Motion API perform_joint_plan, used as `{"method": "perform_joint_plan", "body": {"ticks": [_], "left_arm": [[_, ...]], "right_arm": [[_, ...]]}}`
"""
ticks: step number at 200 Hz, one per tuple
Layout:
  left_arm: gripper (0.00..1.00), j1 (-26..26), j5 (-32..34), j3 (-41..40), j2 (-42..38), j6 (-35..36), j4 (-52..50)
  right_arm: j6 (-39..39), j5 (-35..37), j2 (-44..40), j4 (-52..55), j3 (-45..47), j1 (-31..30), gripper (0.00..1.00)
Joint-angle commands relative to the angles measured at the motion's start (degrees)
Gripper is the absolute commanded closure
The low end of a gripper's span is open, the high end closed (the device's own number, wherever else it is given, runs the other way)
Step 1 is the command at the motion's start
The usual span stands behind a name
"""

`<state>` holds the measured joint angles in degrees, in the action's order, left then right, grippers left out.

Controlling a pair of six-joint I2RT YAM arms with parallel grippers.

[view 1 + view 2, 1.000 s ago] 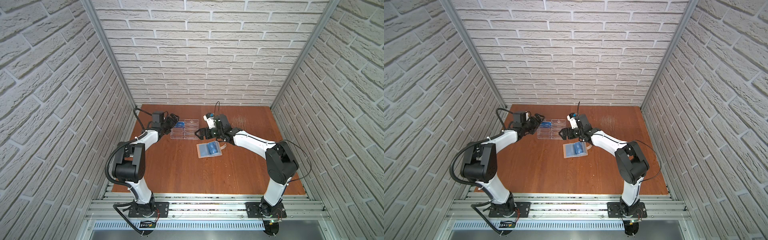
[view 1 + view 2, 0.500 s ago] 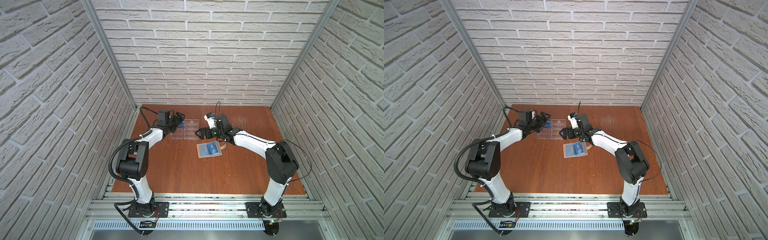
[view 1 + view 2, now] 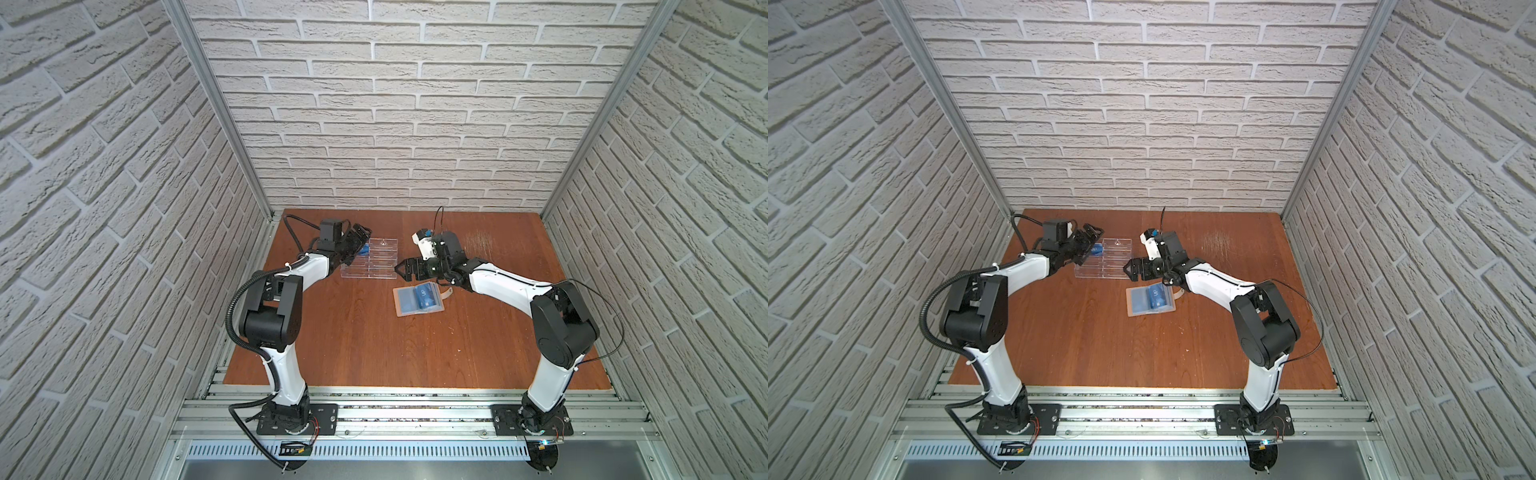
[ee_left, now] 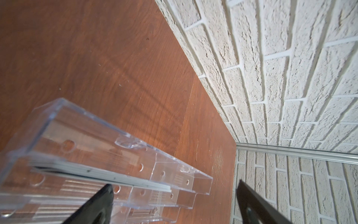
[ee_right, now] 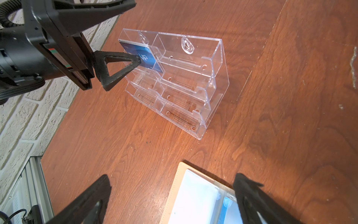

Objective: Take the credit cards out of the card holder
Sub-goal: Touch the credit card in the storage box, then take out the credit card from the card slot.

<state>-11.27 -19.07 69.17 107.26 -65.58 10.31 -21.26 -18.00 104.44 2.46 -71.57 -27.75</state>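
Note:
The card holder [image 3: 401,305] lies open on the table, tan with clear sleeves, and a blue credit card [image 3: 424,296] shows inside it. Its tan edge [image 5: 177,186] shows in the right wrist view. More credit cards [image 5: 144,55] stand stacked in the top corner slot of a clear acrylic rack [image 3: 376,262]; the left wrist view shows them edge-on [image 4: 108,174]. My left gripper [image 3: 359,243] is open at that slot, one fingertip [image 5: 135,60] against the front card. My right gripper [image 3: 401,268] hangs open over the holder's far corner, holding nothing.
The rack [image 3: 1108,262] stands near the back wall, between the two grippers. The back brick wall [image 4: 271,77] is close behind it. A pale strap [image 3: 446,294] sticks out from the holder's right side. Bare wooden table [image 3: 374,353] lies toward the front.
My left arm has swung to the right, bringing its open gripper up to the rack's card slot. The right arm has moved slightly to the right and down; the card holder has not moved.

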Motion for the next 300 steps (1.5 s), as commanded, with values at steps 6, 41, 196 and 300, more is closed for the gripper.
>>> {"method": "perform_joint_plan", "body": {"ticks": [6,41,196,300], "left_arm": [[0.02,-0.4,0.5,1.7,-1.2,1.1,2.4],[0.02,-2.1,3.7,1.4,-5.5,4.9,-1.9],[0.02,-22.8,4.8,-8.8,-10.7,-0.9,-1.7],[0.02,-23.4,3.6,-12.3,-7.2,-5.8,0.8]], "right_arm": [[-0.3,-0.7,-3.3,-2.1,1.2,0.3,0.0],[0.2,0.3,-5.6,-0.5,3.1,0.4,0.0],[0.3,15.2,-14.9,21.3,14.7,0.8,0.04],[-0.8,4.3,-4.7,19.0,9.8,4.1,0.24]]}}
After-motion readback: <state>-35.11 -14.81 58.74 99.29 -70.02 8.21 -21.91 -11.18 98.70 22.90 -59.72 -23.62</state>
